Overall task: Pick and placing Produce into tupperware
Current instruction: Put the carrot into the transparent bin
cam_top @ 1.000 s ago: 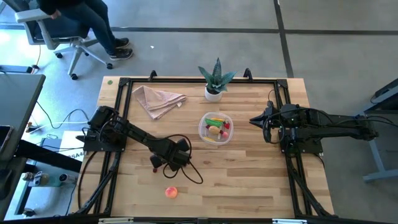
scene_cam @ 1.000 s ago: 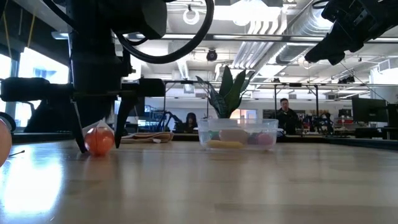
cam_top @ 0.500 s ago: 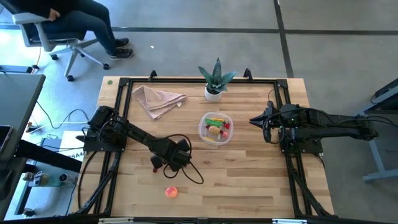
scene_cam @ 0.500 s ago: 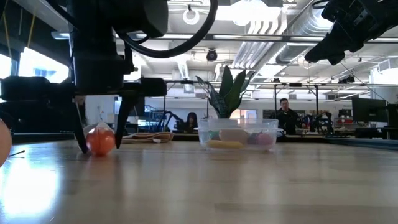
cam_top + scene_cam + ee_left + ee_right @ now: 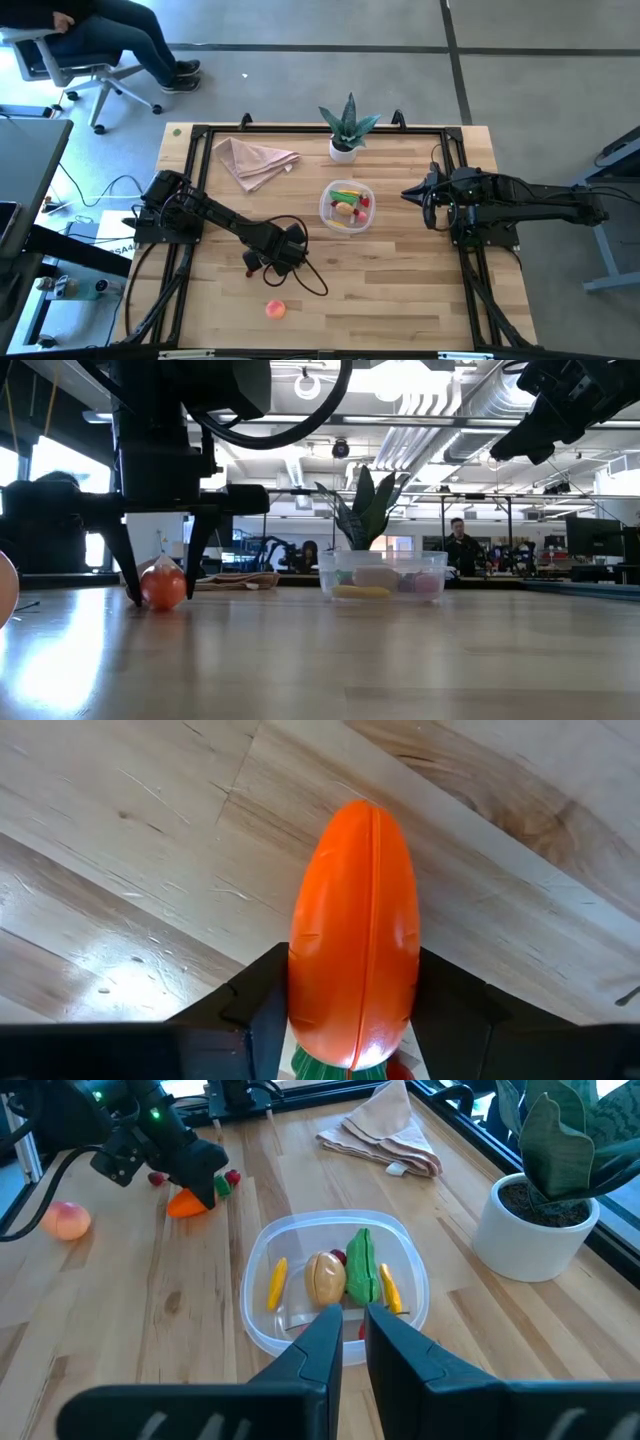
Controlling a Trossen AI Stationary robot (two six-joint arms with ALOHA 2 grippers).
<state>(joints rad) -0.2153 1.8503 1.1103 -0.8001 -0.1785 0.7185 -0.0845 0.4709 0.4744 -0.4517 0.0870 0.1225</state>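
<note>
Step in hand: grasp of smooth orange toy carrot (image 5: 355, 930). Left hand (image 5: 160, 575) lowered astride it, fingers closed on it. Next: lift, carry to clear shallow plastic tupperware (image 5: 347, 207). Right hand (image 5: 345, 1342) parked to the right of tupperware, fingers together.

- Floor (image 5: 300, 90) around the table is plain grey concrete with a couple of dark seams running across it.
- Someone's sitting in a white rolling office chair (image 5: 75, 70) off the table's far left corner.
- Cables (image 5: 95, 195) trail over the floor on the left side.
- Behind the table it's a big open workshop: exposed silver ducts (image 5: 470, 405) and ceiling lights (image 5: 310, 385) overhead, bright windows (image 5: 55, 490) on the left.
- A person (image 5: 460, 545) is standing way back among the desks.
</note>
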